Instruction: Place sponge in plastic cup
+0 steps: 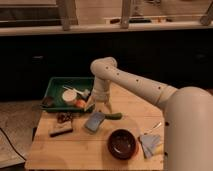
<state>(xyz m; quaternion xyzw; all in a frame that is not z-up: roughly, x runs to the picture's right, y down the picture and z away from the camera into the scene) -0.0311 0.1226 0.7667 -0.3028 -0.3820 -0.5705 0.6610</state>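
Near the middle of the bench (75, 150) lies the sponge (94, 121), flat and free. The end effector (101, 106) hangs well above its far end, carrying nothing visible. Light, soft, squashy; I'd pinch its narrow sides.

No text, label, brand, number or sign is showing legibly anywhere: nothing is reading on the green tray (55, 85), the dark bowl (122, 143), or the gripper (103, 107) hanging over the wooden table (75, 150).
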